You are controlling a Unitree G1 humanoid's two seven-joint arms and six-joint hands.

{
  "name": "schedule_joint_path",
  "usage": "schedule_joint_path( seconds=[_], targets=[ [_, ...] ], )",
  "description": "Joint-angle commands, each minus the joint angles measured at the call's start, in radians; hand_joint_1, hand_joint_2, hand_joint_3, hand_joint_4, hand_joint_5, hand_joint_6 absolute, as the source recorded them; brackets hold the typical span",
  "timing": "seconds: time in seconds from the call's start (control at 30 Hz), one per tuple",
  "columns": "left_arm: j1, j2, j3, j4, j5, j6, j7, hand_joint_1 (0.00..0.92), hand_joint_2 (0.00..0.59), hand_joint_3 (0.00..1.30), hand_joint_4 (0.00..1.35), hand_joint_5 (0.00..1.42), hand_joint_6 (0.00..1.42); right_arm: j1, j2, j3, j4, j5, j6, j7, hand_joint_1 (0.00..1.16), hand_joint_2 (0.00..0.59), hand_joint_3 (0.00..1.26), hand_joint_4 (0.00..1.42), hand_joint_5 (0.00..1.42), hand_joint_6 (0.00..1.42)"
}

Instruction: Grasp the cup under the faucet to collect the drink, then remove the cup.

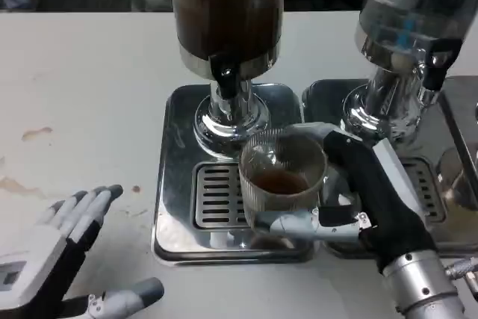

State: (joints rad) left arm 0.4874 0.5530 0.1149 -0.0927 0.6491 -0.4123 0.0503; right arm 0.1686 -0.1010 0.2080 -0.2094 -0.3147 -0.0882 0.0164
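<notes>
- Holding the clear ribbed cup (282,177) in my right hand (358,192), fingers wrapped around its side and thumb across its near wall, I have it over the slotted drip grate (216,196) of the steel tray (175,169).
- The cup sits just below and slightly to my side of the black faucet (225,76) on the dark drink dispenser (226,13), which stands directly beyond my right hand.
- A shallow pool of brown drink shows in the cup's bottom; I see no stream falling, so I judge collecting is either barely begun or just finished.
- Next calls for keeping the cup level and, if it is full enough, drawing it back toward me, clear of the tray's rim.
- My left hand (56,248) hovers above the tabletop (82,95), well to the left of the cup, fingers spread and holding nothing.
- A second dispenser (414,20) stands beyond my right hand, further right.
</notes>
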Motion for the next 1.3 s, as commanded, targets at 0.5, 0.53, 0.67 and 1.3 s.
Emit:
schedule_joint_path(
  seconds=[0.5, 0.53, 0.67, 1.3],
  targets=[
    [0.243, -0.057, 0.033, -0.164, 0.176, -0.044, 0.239, 0.000, 0.085, 0.00, 0.00, 0.00, 0.00, 0.115, -0.045, -0.021, -0.194, 0.079, -0.002, 0.089, 0.99, 0.171, 0.79, 0.86, 1.00, 1.36],
    [0.248, -0.059, 0.032, -0.171, 0.182, -0.036, 0.236, 0.000, 0.086, 0.00, 0.00, 0.00, 0.00, 0.119, -0.049, -0.022, -0.199, 0.081, -0.002, 0.094, 0.99, 0.171, 0.79, 0.86, 1.00, 1.36],
    [0.273, -0.082, 0.034, -0.206, 0.199, -0.011, 0.239, 0.000, 0.087, 0.00, 0.00, 0.00, 0.00, 0.150, -0.070, -0.032, -0.232, 0.112, 0.002, 0.124, 0.98, 0.170, 0.79, 0.86, 1.00, 1.36],
    [0.340, -0.167, 0.012, -0.260, 0.243, -0.003, 0.276, 0.000, 0.092, 0.00, 0.00, 0.00, 0.00, 0.268, -0.113, -0.057, -0.308, 0.171, -0.045, 0.172, 0.97, 0.177, 0.79, 0.86, 1.00, 1.36]
  ],
)
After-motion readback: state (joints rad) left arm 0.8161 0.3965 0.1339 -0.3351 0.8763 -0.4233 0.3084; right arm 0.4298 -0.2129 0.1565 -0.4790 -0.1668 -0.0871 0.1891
